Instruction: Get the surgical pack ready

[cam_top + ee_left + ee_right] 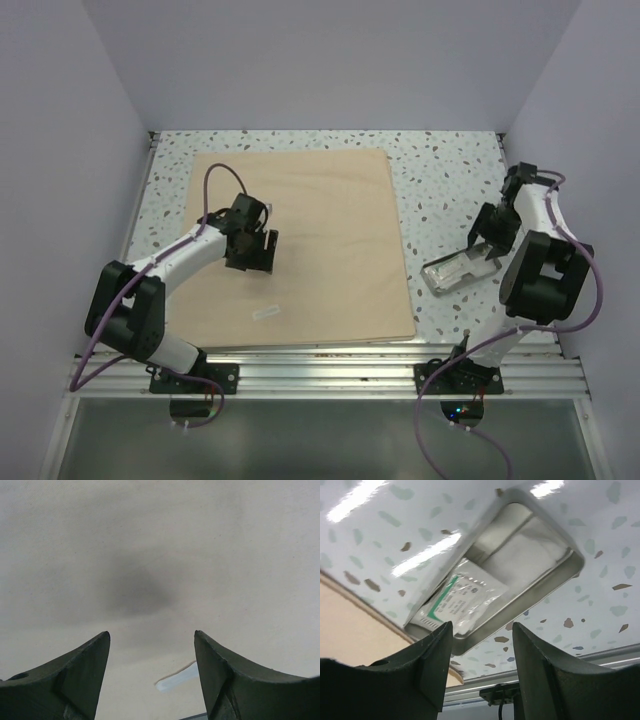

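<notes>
A big tan board lies flat on the speckled table; it fills the left wrist view [160,540]. My left gripper [250,252] hangs open and empty just above its left half [152,636]. A small white strip [266,312] lies on the board near its front edge, seen between the left fingers [175,678]. My right gripper [487,247] is open and empty [482,625], over the far edge of a shiny metal tray [461,269] that holds a clear pouch with green print [465,597] and white gauze [530,555].
The board's right edge [350,615] lies close to the tray's left end. An aluminium rail [330,370] runs along the table's front edge. Grey walls close in the back and both sides.
</notes>
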Available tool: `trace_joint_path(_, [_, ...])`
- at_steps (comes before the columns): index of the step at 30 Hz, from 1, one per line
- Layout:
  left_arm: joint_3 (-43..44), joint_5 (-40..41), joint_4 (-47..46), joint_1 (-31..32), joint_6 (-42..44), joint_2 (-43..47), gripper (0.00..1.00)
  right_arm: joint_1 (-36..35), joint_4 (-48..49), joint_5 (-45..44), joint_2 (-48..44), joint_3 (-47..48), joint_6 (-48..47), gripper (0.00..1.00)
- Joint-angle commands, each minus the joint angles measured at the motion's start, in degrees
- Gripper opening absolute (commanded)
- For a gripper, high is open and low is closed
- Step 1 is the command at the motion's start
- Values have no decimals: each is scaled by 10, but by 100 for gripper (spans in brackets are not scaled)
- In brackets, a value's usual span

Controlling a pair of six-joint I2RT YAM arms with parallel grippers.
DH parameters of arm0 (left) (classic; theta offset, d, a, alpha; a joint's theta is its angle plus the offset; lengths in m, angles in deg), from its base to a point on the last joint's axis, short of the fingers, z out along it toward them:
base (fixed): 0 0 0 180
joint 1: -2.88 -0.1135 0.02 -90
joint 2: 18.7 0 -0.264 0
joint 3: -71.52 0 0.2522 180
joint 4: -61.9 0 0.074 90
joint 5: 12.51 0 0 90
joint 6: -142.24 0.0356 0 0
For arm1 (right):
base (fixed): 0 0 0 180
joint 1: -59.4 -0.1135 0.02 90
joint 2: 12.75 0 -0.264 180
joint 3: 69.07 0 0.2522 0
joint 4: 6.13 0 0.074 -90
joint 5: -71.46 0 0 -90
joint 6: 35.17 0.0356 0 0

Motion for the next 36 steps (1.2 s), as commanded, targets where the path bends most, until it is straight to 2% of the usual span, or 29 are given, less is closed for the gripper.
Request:
trace_joint_path(1, [-1,38,36,-5,-34,10,71,-65,-26,-1,-54,46,26,55])
trace_joint_path(6, [-13,51,70,-5,-62,34,70,-213,-19,26,-60,74,47,56])
trace_joint_path(9, [-19,53,99,-4,-80,38,68,-285,16,80,-53,77,59,56])
trace_joint_path(12, [-33,17,95,-3,-75,47,62,-333,49,120,-40,61,67,56])
trace_joint_path(13, [-39,-27,88,-3,-68,52,60,-339,57,131,-39,55,66,56])
trace_joint_path(16, [-64,-88,58,1,-46,71,48,-356,83,160,-34,29,70,56])
trace_joint_path(18, [-73,-89,44,12,-39,86,43,-362,93,174,-35,17,69,56])
trace_joint_path(26, [-50,-43,45,95,-7,58,50,-365,127,199,-60,-44,57,56])
trace_joint_path(36, [-14,-39,52,104,26,-5,46,-366,144,211,-81,-71,56,55])
